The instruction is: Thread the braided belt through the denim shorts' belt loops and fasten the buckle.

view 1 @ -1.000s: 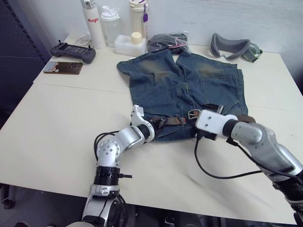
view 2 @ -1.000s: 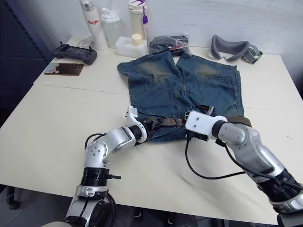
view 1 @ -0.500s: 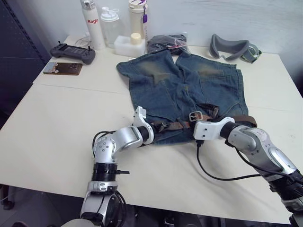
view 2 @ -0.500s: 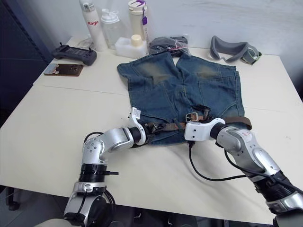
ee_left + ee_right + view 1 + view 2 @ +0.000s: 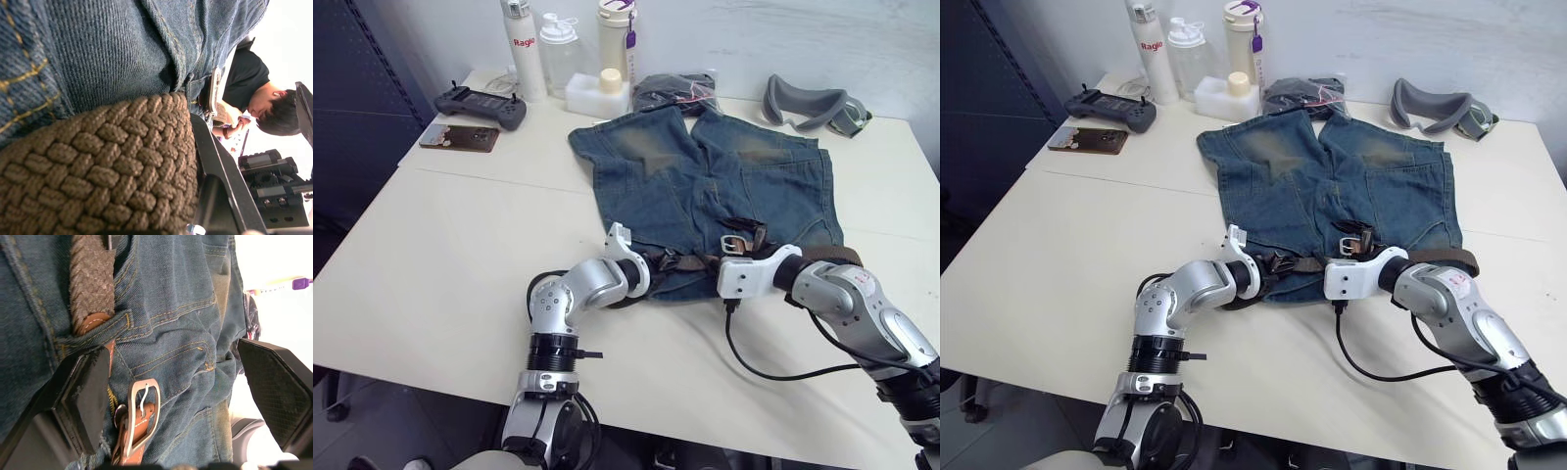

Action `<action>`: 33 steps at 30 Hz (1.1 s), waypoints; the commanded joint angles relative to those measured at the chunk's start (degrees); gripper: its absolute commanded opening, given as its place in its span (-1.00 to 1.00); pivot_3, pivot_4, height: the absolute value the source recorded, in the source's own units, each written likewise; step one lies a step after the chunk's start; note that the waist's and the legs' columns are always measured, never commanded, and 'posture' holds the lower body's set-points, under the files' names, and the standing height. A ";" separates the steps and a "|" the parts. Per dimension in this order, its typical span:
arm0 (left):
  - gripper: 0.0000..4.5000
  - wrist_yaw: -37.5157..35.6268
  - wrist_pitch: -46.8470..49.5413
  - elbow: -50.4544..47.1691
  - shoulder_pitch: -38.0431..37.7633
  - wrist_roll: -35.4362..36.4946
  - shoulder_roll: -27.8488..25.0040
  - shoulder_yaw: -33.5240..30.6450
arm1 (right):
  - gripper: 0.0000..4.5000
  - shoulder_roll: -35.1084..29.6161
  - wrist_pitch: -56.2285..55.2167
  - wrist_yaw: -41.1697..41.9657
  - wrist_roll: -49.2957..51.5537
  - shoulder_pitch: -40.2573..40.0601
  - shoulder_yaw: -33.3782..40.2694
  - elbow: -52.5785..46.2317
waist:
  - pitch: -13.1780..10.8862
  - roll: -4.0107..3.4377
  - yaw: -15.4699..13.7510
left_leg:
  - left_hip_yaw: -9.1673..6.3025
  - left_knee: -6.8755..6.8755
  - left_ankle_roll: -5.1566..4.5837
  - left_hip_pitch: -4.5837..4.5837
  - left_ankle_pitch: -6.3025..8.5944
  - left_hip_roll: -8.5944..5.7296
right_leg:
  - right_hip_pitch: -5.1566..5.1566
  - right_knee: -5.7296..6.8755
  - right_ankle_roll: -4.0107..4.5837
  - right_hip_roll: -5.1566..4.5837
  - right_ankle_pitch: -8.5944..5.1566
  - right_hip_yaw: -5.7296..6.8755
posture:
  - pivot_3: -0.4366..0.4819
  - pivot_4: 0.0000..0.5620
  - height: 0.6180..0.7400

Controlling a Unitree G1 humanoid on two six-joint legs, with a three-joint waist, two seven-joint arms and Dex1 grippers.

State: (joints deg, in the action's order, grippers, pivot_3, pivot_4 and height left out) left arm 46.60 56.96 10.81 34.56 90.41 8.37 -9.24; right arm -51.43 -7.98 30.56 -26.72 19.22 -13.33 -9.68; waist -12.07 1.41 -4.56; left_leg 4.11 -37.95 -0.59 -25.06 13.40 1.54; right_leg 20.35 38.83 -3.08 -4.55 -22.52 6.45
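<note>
Shorts (image 5: 705,186): flat at tabletop (image 5: 440,245) centre, waistband nearest.
Belt (image 5: 680,260): along waistband; buckle (image 5: 736,242) just above right gripper (image 5: 178,396), fingers spread.
Left gripper (image 5: 651,262): clamped on belt.
Upper left: bottles (image 5: 521,49), controller (image 5: 481,104).

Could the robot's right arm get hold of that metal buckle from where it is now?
Probably yes. The right gripper is open at the waistband of the denim shorts, and the buckle lies bare between its fingers, nothing covering it.
</note>
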 commanded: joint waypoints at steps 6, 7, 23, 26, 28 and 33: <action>-1.00 0.46 1.19 1.72 -1.25 -0.86 1.02 0.70 | 0.95 -1.46 -3.99 0.50 -0.71 -0.65 3.19 0.42 | 0.01 -0.01 0.03 | -0.01 0.00 0.00 0.00 0.00 0.00 | -0.01 0.00 0.00 0.00 0.00 0.01 | -0.05 -0.47 0.06; -1.00 0.43 1.23 1.73 -1.23 -0.89 1.01 0.71 | 0.95 -1.35 -4.11 0.57 -0.80 -0.63 3.13 0.57 | 0.01 -0.01 0.03 | -0.01 0.00 0.00 0.00 0.00 0.00 | -0.01 0.00 0.00 0.00 0.00 0.01 | -0.05 -0.47 0.06; -1.00 -0.21 2.15 1.61 -0.92 -1.58 0.69 0.67 | 0.95 -0.57 -2.68 -0.18 -2.86 -1.72 5.15 1.43 | 0.03 -0.06 0.05 | -0.05 -0.02 0.00 0.01 0.00 0.00 | -0.06 -0.02 0.00 0.01 0.00 0.06 | -0.05 -0.47 0.06; -1.00 -0.30 2.33 1.70 -0.80 -1.66 0.66 0.57 | 0.95 0.51 -2.63 0.00 -3.42 -1.62 4.01 0.98 | 0.03 -0.06 0.06 | -0.05 -0.02 0.00 0.01 0.00 0.00 | -0.06 -0.02 0.00 0.01 0.00 0.06 | -0.05 -0.47 0.06; -1.00 -0.35 2.37 1.73 -0.76 -1.71 0.67 0.56 | 0.95 0.89 -2.64 -0.21 -3.91 -1.60 3.56 1.06 | 0.03 -0.06 0.08 | -0.05 -0.02 0.00 0.01 0.00 0.00 | -0.06 -0.02 0.00 0.01 0.00 0.06 | -0.05 -0.47 0.06; -1.00 -0.39 2.39 1.82 -0.59 -1.77 0.70 0.38 | 0.95 1.42 -3.58 -0.33 -5.60 -1.83 2.35 1.85 | 0.04 -0.07 0.08 | -0.06 -0.02 0.00 0.01 0.00 0.00 | -0.06 -0.02 0.00 0.01 0.00 0.07 | -0.05 -0.47 0.06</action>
State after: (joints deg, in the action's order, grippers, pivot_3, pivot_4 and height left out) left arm 46.13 58.25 10.88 34.72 89.52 8.34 -9.68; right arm -50.45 -10.15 30.88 -30.80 17.11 -10.68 -7.30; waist -12.03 1.35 -4.48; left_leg 4.06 -37.97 -0.59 -25.04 13.40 1.54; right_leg 20.29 38.81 -3.08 -4.54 -22.52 6.52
